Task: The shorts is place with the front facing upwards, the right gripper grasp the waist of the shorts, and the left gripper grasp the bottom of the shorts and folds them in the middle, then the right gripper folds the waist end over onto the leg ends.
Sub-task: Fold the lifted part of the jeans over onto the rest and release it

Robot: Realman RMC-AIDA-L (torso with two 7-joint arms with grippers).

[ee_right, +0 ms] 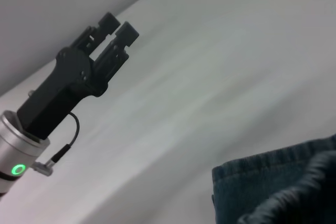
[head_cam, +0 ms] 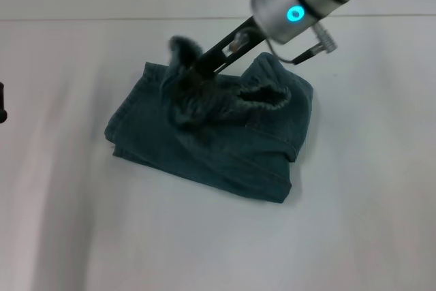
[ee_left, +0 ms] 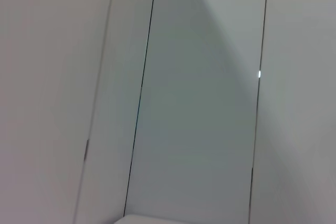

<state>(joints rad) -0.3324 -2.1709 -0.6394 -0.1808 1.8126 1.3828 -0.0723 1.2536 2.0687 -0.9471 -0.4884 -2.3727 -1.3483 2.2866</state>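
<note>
The blue-green denim shorts (head_cam: 225, 148) lie folded in a bundle at the middle of the white table (head_cam: 354, 223). My right gripper (head_cam: 195, 71) reaches in from the upper right and is shut on the puckered waist (head_cam: 182, 47), which it holds raised over the bundle. More of the gathered waistband (head_cam: 267, 93) lies across the top. The leg ends show at the bundle's left edge. A corner of the shorts (ee_right: 273, 182) also shows in the right wrist view. My left gripper (ee_right: 116, 26) hovers apart from the cloth at the table's left, open and holding nothing; only a sliver of this left gripper (head_cam: 2, 103) shows in the head view.
The left wrist view shows only pale wall panels (ee_left: 199, 103) with thin dark seams. The table's far edge (head_cam: 102, 18) meets the wall behind the shorts.
</note>
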